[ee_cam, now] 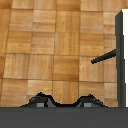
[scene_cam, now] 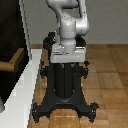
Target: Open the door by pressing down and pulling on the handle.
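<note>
Door stands at the exterior view's left in its white frame — brass handle juts from it, untouched. Arm folded above black pedestal. Fingers barely visible; opening probably unreadable — nothing evidently held.

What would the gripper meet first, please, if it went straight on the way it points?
Probably the floor; the handle lies to one side of the gripper's line, though depth is unclear.
</note>
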Tool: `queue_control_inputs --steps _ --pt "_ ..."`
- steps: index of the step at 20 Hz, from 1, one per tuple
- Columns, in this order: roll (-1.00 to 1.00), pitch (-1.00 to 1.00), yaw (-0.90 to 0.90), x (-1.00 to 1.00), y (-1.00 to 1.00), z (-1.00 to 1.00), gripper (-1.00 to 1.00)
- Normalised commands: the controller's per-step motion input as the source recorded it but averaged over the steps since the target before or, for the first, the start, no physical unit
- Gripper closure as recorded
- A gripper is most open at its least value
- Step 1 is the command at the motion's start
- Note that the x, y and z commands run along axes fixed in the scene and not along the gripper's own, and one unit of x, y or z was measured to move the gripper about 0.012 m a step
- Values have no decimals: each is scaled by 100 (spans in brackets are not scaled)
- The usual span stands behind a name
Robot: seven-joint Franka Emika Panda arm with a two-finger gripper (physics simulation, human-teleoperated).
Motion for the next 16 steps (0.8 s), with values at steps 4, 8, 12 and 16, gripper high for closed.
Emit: queue_control_inputs --steps 4,8,12,16 --pt "0 0 0 0 0 0 -100" --pt "0 0 0 0 0 0 -100" --pt "0 0 0 0 0 25 -100" --pt "0 0 0 0 0 75 -100"
